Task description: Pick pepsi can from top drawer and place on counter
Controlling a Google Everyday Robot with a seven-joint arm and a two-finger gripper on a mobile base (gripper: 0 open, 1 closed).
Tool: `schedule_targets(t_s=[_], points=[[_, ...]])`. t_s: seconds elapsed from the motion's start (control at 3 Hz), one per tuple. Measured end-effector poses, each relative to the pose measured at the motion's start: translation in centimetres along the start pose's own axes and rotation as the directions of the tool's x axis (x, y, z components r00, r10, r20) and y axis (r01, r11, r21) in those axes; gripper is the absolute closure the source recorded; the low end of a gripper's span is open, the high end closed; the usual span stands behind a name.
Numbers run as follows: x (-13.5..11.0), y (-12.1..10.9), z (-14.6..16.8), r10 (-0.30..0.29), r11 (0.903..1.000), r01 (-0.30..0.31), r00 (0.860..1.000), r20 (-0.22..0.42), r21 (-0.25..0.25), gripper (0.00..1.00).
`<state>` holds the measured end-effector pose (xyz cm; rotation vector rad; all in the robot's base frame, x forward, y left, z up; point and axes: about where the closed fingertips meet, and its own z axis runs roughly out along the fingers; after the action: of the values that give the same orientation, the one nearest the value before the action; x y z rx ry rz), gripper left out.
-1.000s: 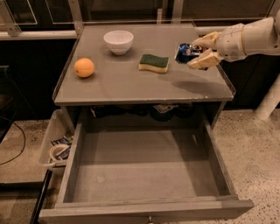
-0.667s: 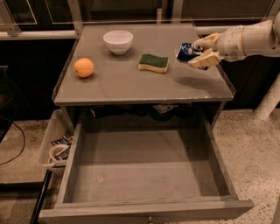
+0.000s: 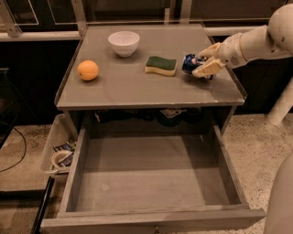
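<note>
I am working the placing step, my claw (image 3: pixel 199 64) clenching the pepsi can (image 3: pixel 189 63) just right of the sponge (image 3: pixel 161 65), low over the desk (image 3: pixel 137 93), so I am judging that a gentle set-down and release come next.

Room around the counter (image 3: pixel 137 89). Behind the counter: dark panels (image 3: pixel 46 11) in pale metal frames. Right of the counter: pale speckled floor (image 3: pixel 256 135). Left of the counter, low down: a pale bin (image 3: pixel 50 137) of oddments and a black cable (image 3: pixel 20 146). Lighting dim and warm. The hand (image 3: pixel 204 62) grips the pepsi can (image 3: pixel 189 63) at the counter's right side.
</note>
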<state>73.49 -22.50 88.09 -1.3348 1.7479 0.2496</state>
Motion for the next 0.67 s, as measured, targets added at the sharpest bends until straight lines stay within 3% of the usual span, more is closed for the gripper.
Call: schedule_targets(t_s=[0.33, 0.67], points=[[0.71, 0.79, 1.75, 0.017, 0.9993, -0.019, 0.998, -0.060, -0.033, 1.00], [0.76, 0.81, 1.84, 0.019, 0.9992, -0.021, 0.998, -0.062, -0.034, 0.82]])
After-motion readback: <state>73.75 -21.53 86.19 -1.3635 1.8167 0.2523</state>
